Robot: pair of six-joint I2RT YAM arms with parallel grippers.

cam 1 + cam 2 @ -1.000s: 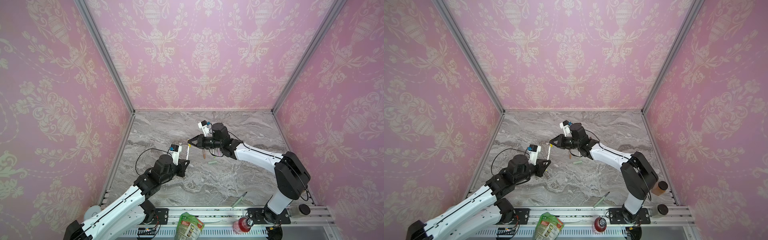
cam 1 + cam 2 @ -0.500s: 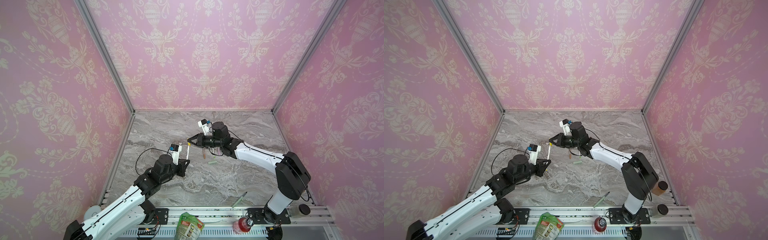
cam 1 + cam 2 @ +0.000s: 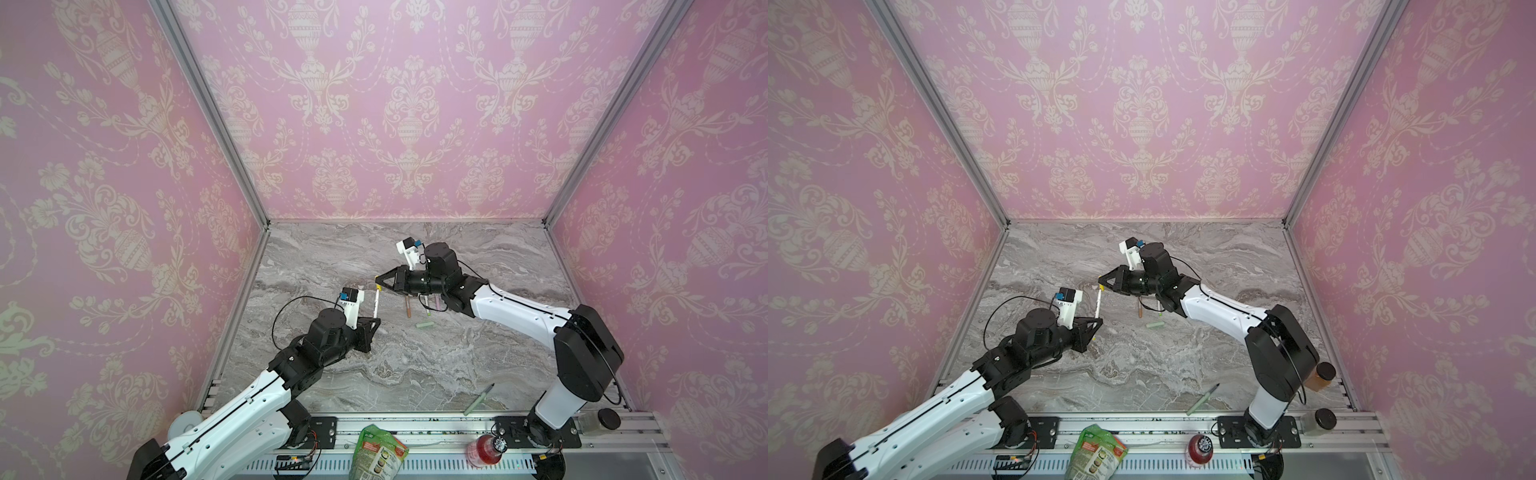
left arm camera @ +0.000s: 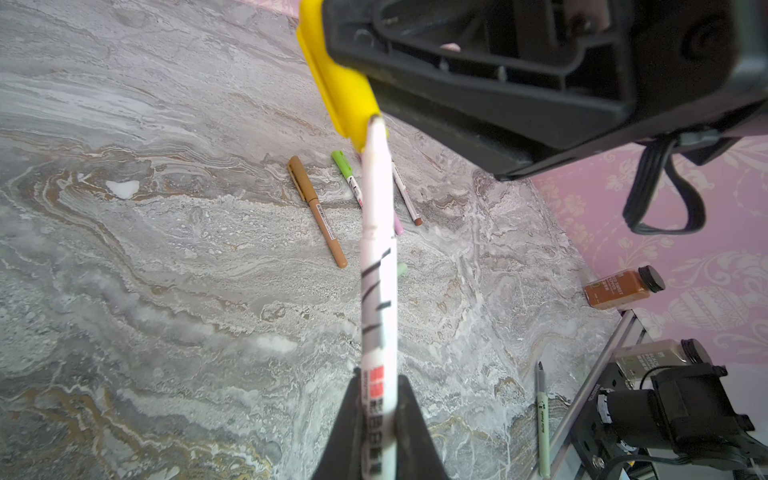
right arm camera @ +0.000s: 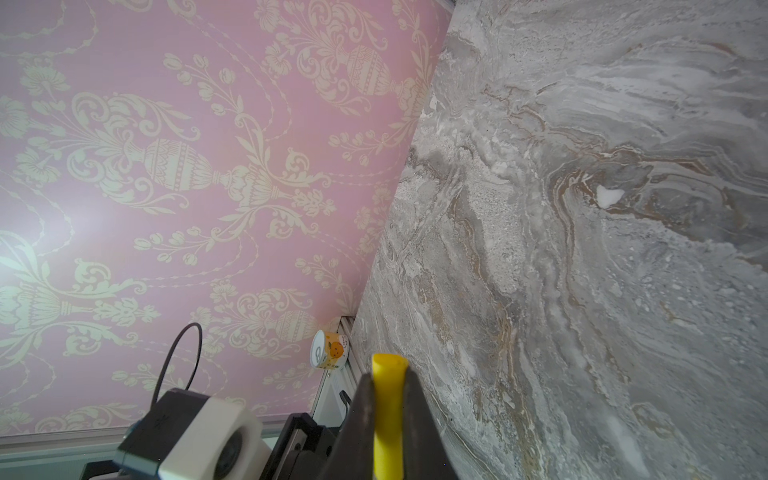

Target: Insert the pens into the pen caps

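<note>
Fingers on the left arm (image 4: 353,419) clamp the lower barrel of a white pen (image 4: 376,249), its tip aimed at the far side. The right fingers (image 5: 415,432) pinch a yellow cap (image 5: 388,399) that juts past their tips. From the left wrist, the pen's tip sits right at the end of the cap; whether it has entered cannot be told.

In both top views the 2 arms meet above the left-centre of the marble desk (image 3: 415,365), pen and cap raised clear of it. To their right on the desk lie a tan pen (image 4: 318,212), already capped, a lime-capped pen (image 4: 343,164) and a white-barrelled pen with a brown end (image 4: 406,195). A loose pale green cap (image 3: 424,325) lies just nearer. 1 pale green pen (image 3: 478,400) lies uncapped at the near edge.

The step in hand appears to be mating pen and cap. Next, the tip needs lining up with the cap's mouth, then a straight push along the barrel until it seats. A skewed push could lever the pen in its grip.
</note>
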